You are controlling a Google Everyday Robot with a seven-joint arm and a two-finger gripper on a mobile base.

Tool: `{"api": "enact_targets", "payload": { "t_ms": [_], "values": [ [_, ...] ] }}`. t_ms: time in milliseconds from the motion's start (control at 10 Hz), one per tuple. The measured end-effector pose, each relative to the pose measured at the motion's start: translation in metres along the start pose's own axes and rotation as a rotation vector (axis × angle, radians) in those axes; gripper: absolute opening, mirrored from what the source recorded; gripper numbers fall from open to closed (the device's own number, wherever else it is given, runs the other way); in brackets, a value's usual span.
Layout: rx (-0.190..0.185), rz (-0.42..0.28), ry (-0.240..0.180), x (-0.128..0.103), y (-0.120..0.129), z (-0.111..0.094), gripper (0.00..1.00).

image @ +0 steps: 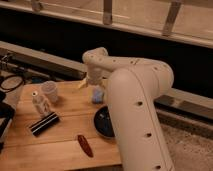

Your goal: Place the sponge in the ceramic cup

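The light-blue sponge (pixel 98 95) lies at the back of the wooden table, just left of the big white arm. My gripper (pixel 89 83) hangs right above the sponge and slightly to its left, at the end of the arm's curved wrist. I cannot tell whether it touches the sponge. The whitish ceramic cup (pixel 50 91) stands upright further left on the table, apart from both the gripper and the sponge.
A small clear bottle (pixel 39 103) stands in front of the cup. A black striped block (pixel 44 123) lies near the left front. A wide dark bowl (pixel 104 123) sits by the arm, and a red oblong thing (pixel 84 145) lies at the front. Dark gear (pixel 7 100) crowds the left edge.
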Motion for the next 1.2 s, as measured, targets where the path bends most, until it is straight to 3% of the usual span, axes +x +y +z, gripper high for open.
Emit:
{"api": "enact_targets", "payload": {
  "t_ms": [400,800,1000,1200],
  "values": [
    [0.023,0.020,-0.001,-0.003,-0.008,0.003,1.00],
    [0.006,0.060,0.016,-0.007,-0.025,0.012,1.00],
    [-0.009,0.070,0.037,-0.008,-0.027,0.021,1.00],
    [-0.022,0.102,0.080,-0.005,-0.039,0.043,1.00]
  ]
}}
